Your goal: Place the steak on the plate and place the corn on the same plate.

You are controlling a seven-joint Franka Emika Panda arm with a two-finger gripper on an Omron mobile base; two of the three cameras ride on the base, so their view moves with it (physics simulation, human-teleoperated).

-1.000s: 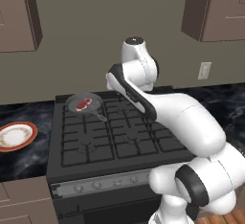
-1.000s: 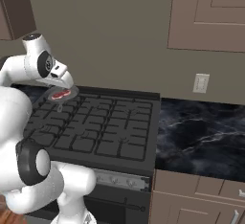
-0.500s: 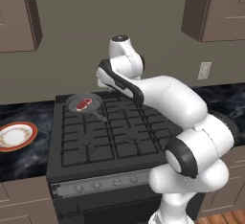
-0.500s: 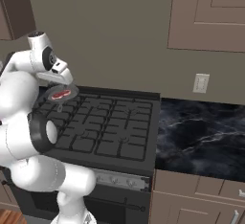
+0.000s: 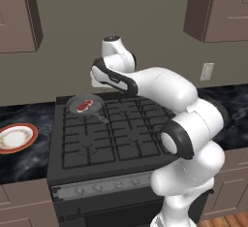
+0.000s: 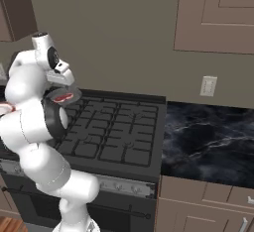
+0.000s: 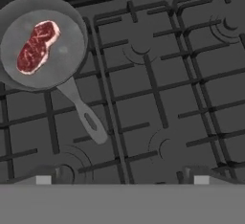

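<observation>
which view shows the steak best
The hand view: it looks straight down on the steak, lying in the frying pan, marbling clear. The left base view shows it small in the pan at the stove's back left; the right base view shows a red sliver beside the arm.

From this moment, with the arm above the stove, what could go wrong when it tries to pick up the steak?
1. The steak is thin and lies flat in the frying pan, so the open gripper may strike the pan or close on nothing.
2. The pan handle points out over the stove; a bump may turn the pan.
3. The plate sits far left on the counter, so the steak may slip during transport.
</observation>
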